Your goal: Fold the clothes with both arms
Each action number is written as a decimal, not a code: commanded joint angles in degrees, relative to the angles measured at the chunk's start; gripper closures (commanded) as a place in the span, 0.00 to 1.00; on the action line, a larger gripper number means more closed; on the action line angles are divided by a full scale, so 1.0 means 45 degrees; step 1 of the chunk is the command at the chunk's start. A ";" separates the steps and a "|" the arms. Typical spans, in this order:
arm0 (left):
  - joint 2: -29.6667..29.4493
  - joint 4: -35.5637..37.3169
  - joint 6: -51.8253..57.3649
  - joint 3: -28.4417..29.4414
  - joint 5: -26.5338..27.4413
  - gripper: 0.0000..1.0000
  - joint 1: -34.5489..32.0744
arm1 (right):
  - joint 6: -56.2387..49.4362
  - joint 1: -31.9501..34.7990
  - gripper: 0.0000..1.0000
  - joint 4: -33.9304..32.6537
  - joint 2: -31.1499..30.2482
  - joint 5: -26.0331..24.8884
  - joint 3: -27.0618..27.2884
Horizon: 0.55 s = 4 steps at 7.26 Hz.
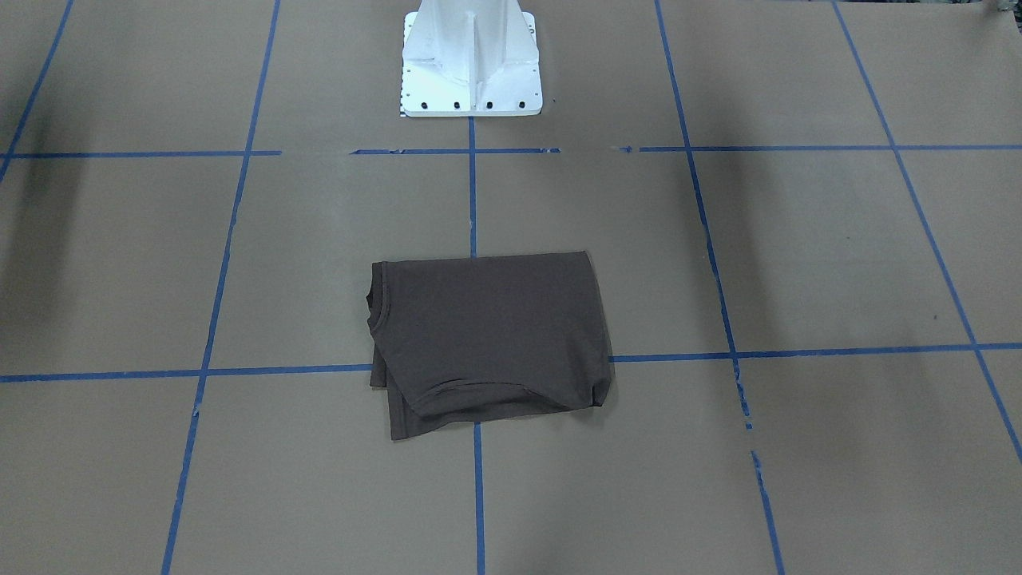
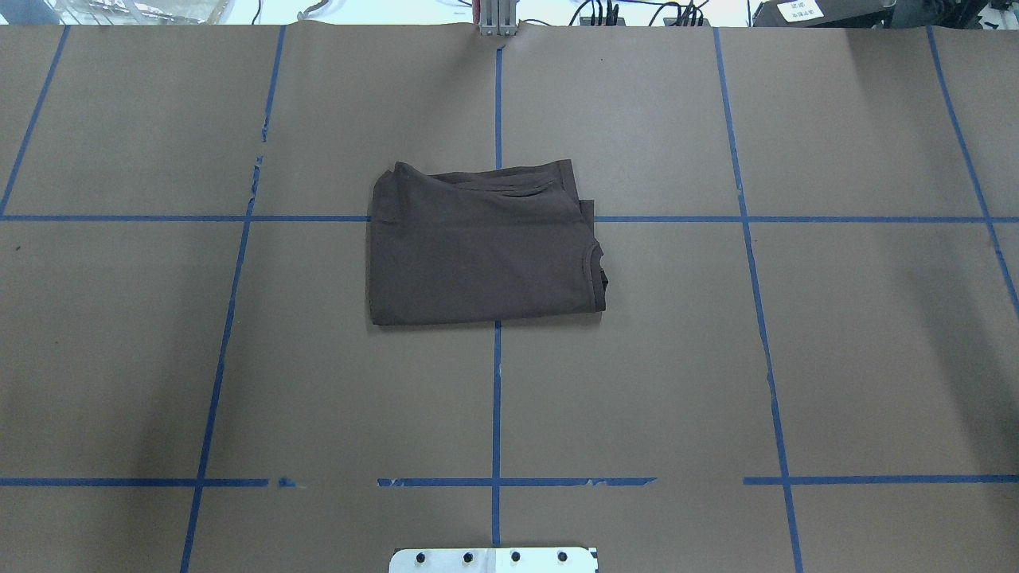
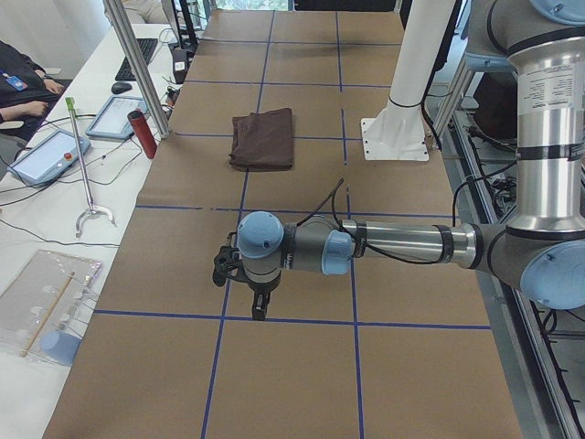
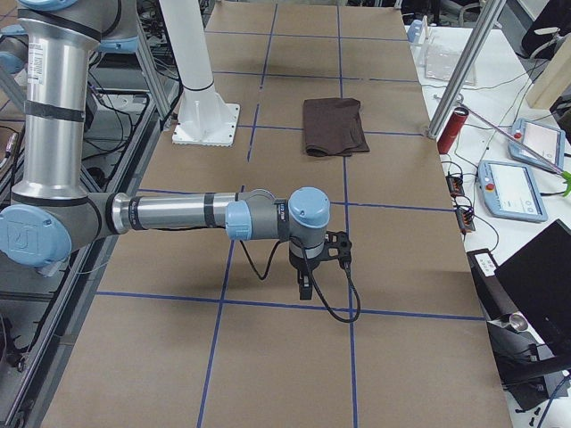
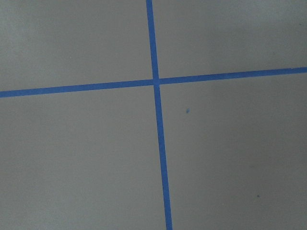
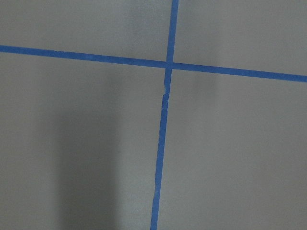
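Observation:
The clothes, one dark brown T-shirt (image 1: 487,335) (image 2: 482,251), lie folded into a rough rectangle at the table's middle, with the ribbed collar along one short edge. The shirt also shows small in the side views (image 3: 263,139) (image 4: 333,126). Neither arm appears in the overhead or front views. My left gripper (image 3: 260,309) hangs pointing down over bare paper, well away from the shirt toward the table's left end. My right gripper (image 4: 304,287) hangs the same way toward the right end. I cannot tell whether either is open or shut. Both wrist views show only brown paper and blue tape.
The white pedestal base (image 1: 471,60) (image 3: 398,137) stands behind the shirt. Beyond the table edge opposite the base are metal posts (image 3: 137,64), a red cylinder (image 3: 142,134) (image 4: 453,130), tablets (image 4: 510,189), a grabber tool (image 3: 84,174) and a seated person (image 3: 18,87).

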 commanded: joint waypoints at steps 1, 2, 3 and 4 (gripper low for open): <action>0.0007 -0.0001 -0.0014 0.0004 0.0045 0.00 0.0000 | 0.0023 0.0000 0.00 0.0000 0.0000 0.0040 0.0012; 0.0007 -0.0001 -0.0014 0.0082 0.0065 0.00 0.0000 | 0.0004 0.0000 0.00 0.0077 0.0000 0.0098 0.0013; 0.0026 0.0018 -0.0014 0.0082 0.0065 0.00 0.0000 | -0.0016 0.0000 0.00 0.0329 0.0000 0.0118 -0.0007; 0.0104 0.0019 -0.0014 0.0121 0.0065 0.00 0.0000 | -0.0016 0.0000 0.00 0.0409 -0.0019 0.0138 -0.0007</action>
